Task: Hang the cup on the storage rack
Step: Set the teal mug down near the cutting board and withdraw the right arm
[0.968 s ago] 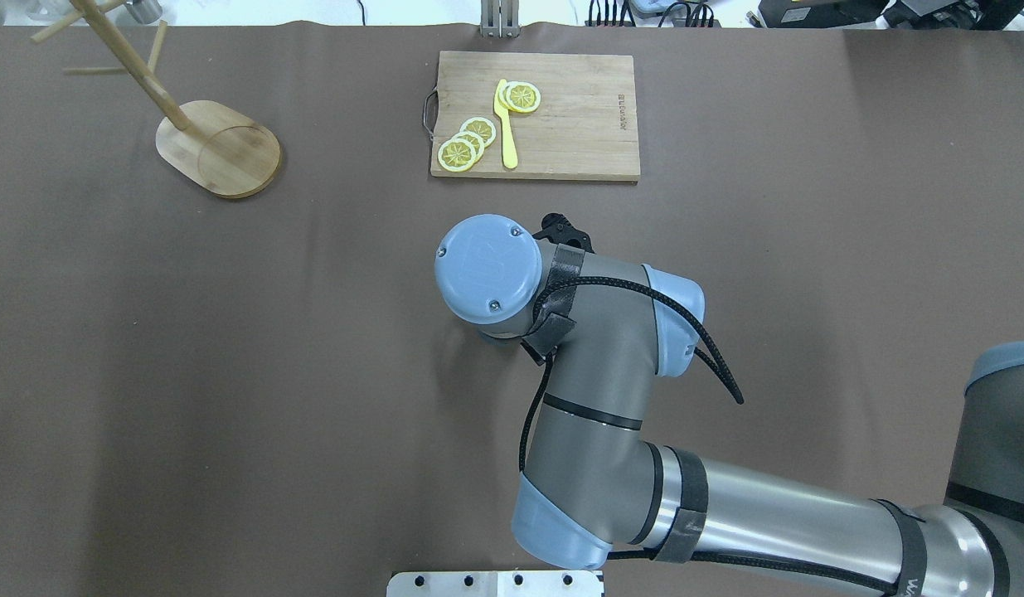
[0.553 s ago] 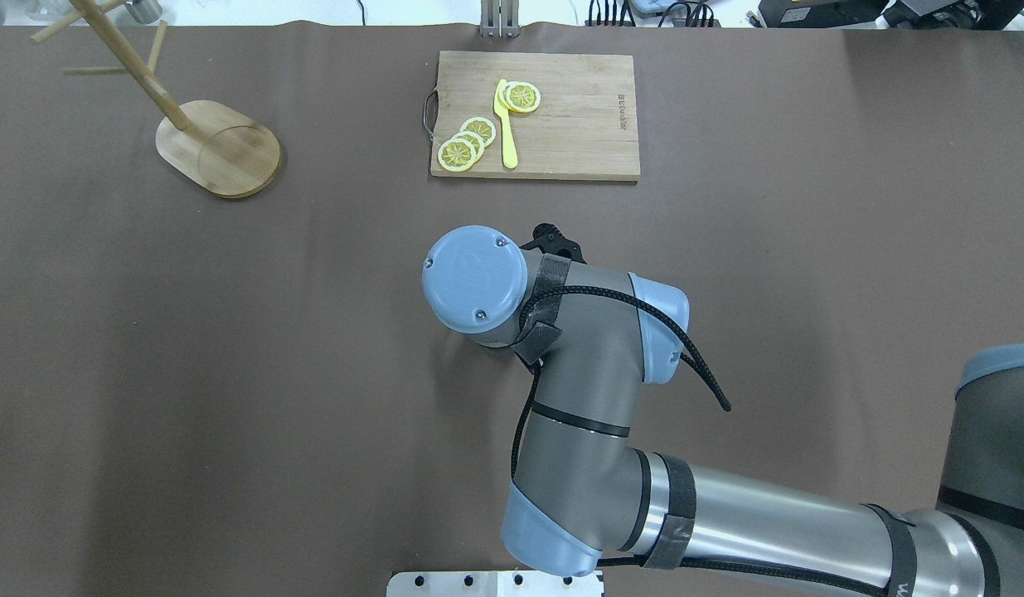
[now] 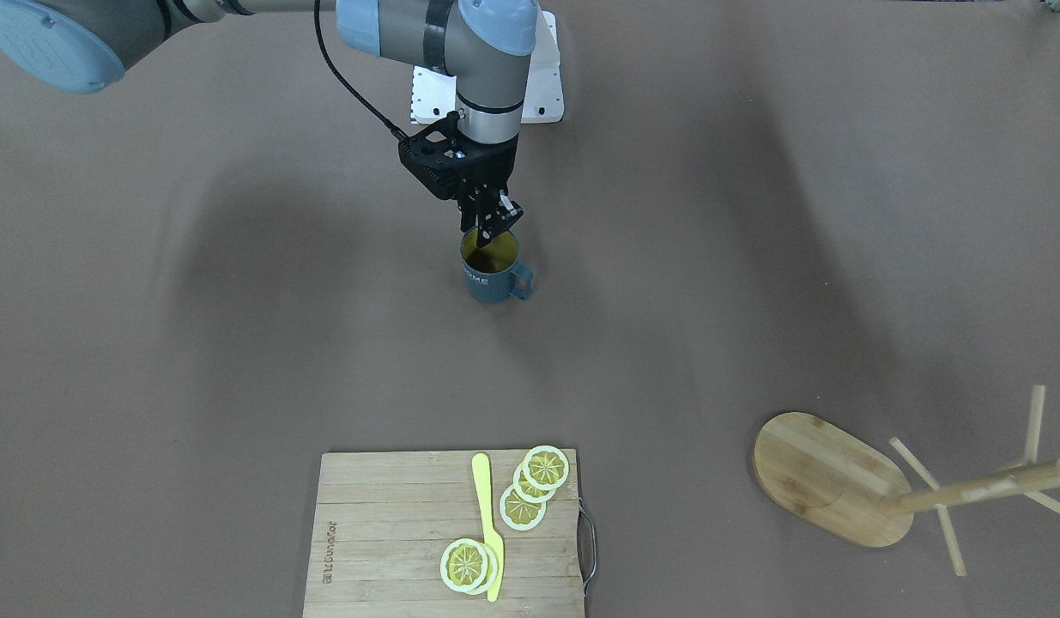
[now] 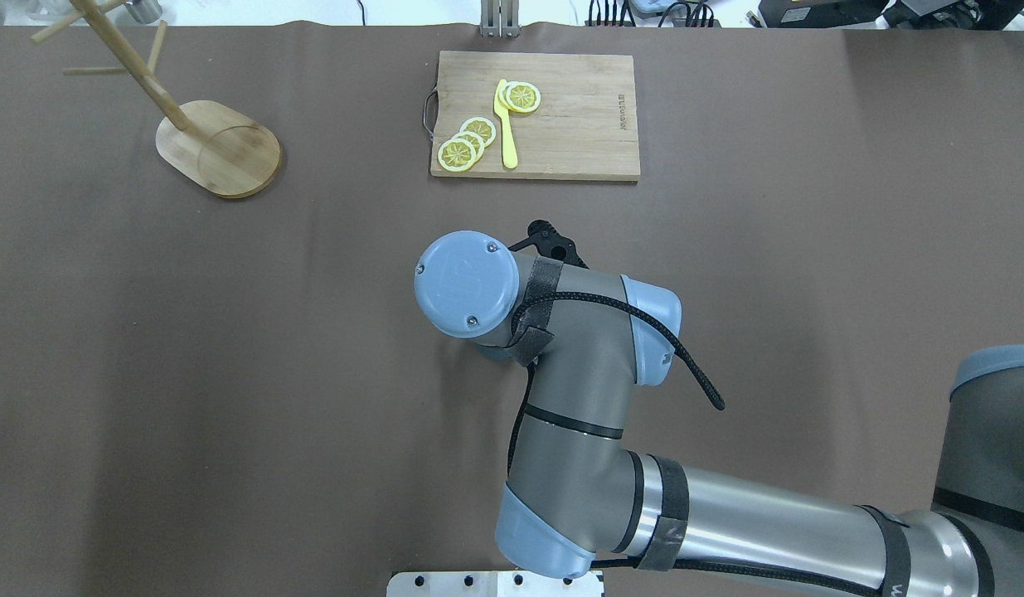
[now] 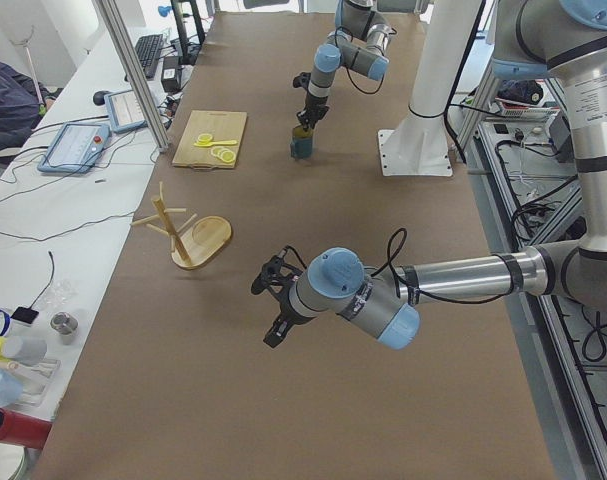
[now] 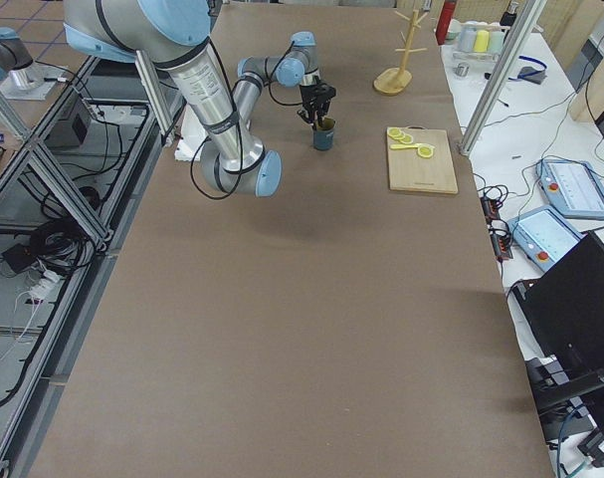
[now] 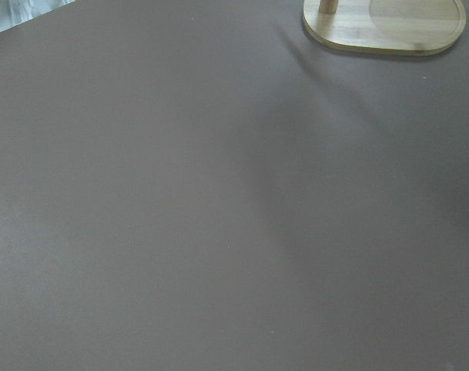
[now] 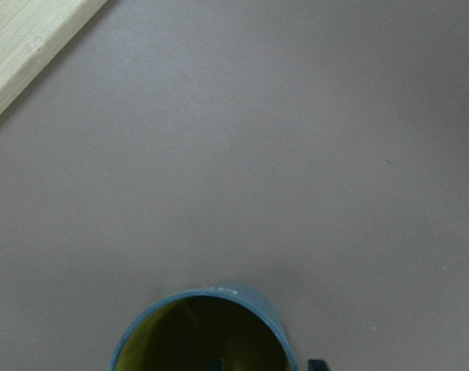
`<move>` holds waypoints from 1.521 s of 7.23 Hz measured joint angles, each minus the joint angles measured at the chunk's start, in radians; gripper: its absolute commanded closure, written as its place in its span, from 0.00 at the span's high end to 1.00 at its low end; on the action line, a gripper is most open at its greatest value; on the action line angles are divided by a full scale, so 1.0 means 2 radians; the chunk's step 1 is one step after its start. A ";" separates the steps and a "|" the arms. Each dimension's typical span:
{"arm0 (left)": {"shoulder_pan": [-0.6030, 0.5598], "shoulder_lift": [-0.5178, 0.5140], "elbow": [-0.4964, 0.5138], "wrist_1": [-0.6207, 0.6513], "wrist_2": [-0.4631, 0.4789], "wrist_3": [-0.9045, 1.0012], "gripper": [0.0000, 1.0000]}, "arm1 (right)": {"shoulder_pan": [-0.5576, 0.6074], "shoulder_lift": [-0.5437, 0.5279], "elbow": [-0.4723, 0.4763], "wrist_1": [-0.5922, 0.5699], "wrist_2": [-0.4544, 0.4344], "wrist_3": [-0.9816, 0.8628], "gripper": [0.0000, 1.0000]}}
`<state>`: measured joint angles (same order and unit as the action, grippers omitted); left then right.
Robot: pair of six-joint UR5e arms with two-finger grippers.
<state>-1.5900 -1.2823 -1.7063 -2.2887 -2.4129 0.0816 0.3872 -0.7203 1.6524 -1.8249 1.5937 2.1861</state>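
The cup point(image 3: 493, 276), dark blue-grey with a mustard inside, stands upright mid-table with its handle to the right in the front view. My right gripper point(image 3: 493, 227) points down onto its far rim and is opening. The right wrist view shows the cup's rim point(image 8: 219, 292) at the bottom edge. The cup is on the table. In the overhead view the cup is hidden under the right arm. The storage rack point(image 3: 826, 476) stands well away on the robot's left point(image 4: 221, 149). My left gripper point(image 5: 273, 305) hovers over bare table; it is open.
A wooden cutting board point(image 4: 561, 116) with lemon slices point(image 4: 466, 145) and a yellow knife point(image 4: 507, 124) lies at the far edge, beyond the cup. The left wrist view shows brown table and the rack's base point(image 7: 389, 23). The robot's base plate point(image 3: 538, 94) is behind the cup.
The right arm's wrist has shifted left and a little toward the robot's side over the last second. The rack and the cutting board have not moved.
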 measured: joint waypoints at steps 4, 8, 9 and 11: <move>0.000 -0.003 0.004 -0.019 0.002 0.003 0.99 | 0.050 -0.020 0.057 -0.036 -0.001 -0.105 1.00; 0.007 -0.019 0.002 -0.083 -0.010 -0.005 0.99 | 0.166 -0.101 0.087 -0.005 0.083 -0.325 1.00; 0.013 -0.022 -0.003 -0.099 -0.020 -0.025 0.99 | 0.199 -0.132 0.088 0.027 0.116 -0.389 1.00; 0.045 -0.028 -0.009 -0.165 -0.027 -0.114 0.98 | 0.272 -0.191 0.089 0.061 0.180 -0.529 1.00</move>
<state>-1.5001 -1.3380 -1.7250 -2.6180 -2.4669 -0.1464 0.9316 -1.1017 1.8297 -1.7023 1.9547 1.1280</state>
